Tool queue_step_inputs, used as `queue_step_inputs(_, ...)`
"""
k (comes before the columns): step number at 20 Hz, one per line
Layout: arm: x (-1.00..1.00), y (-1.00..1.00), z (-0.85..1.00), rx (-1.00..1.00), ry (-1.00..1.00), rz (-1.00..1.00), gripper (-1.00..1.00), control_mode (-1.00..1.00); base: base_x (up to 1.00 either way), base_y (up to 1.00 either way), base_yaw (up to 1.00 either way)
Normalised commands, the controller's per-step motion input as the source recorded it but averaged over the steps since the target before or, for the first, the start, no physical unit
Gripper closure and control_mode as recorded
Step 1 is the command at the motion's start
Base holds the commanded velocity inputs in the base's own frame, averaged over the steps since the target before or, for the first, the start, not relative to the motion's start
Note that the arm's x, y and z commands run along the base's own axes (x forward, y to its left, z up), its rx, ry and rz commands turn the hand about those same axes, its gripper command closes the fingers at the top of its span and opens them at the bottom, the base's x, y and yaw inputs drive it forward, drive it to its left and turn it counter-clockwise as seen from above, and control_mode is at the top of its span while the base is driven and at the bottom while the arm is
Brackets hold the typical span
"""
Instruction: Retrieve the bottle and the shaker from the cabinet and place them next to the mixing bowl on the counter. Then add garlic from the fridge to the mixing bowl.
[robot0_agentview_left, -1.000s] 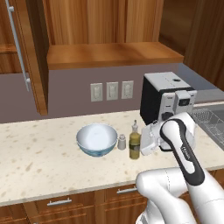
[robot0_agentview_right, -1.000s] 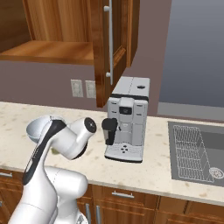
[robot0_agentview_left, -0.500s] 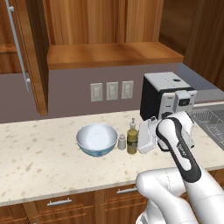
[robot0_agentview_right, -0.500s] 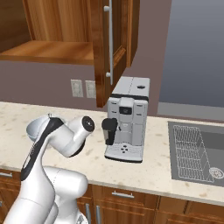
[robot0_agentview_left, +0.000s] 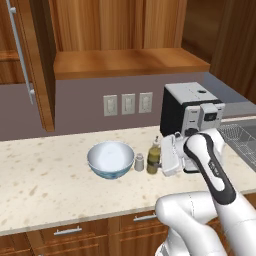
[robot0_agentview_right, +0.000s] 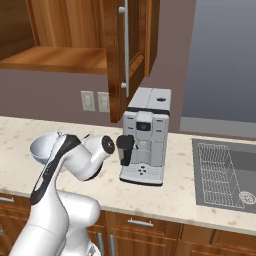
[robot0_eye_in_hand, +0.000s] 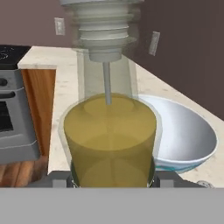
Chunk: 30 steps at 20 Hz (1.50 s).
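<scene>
Close up, the hand view shows the bottle between the jaws, olive liquid low in a clear body under a pale ribbed spout; the jaws look closed on it, though the fingertips are hidden. The left base view shows the gripper at the bottle, held tilted in the jaws, the shaker left of it, the mixing bowl further left. Beyond, the cabinet stands open.

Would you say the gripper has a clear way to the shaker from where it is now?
Probably not directly. The gripper sits at the bottle, and the shaker stands just beyond it, between the bottle and the mixing bowl. It would likely have to lift and come from above.
</scene>
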Motion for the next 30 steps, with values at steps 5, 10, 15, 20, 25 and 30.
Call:
queue_step_inputs(5, -0.04, 0.00, -0.41, 0.09, -0.01, 0.15, 1.00, -1.00, 0.00, 0.00, 0.00)
queue_step_inputs(10, -0.02, 0.00, -0.50, 0.05, 0.00, 0.13, 1.00, -1.00, 0.00, 0.00, 0.00)
queue_step_inputs(15, 0.02, 0.12, -0.49, 0.02, 0.00, 0.03, 1.00, -1.00, 0.00, 0.00, 0.00)
queue_step_inputs(20, 0.12, 0.34, -0.38, 0.00, 0.00, -0.01, 1.00, -1.00, 0.00, 0.00, 0.00)
queue_step_inputs(25, 0.10, 0.26, -0.24, 0.00, 0.00, -0.04, 1.00, -1.00, 0.00, 0.00, 0.00)
queue_step_inputs(30, 0.07, 0.03, -0.18, 0.00, 0.00, -0.10, 1.00, -1.00, 0.00, 0.00, 0.00)
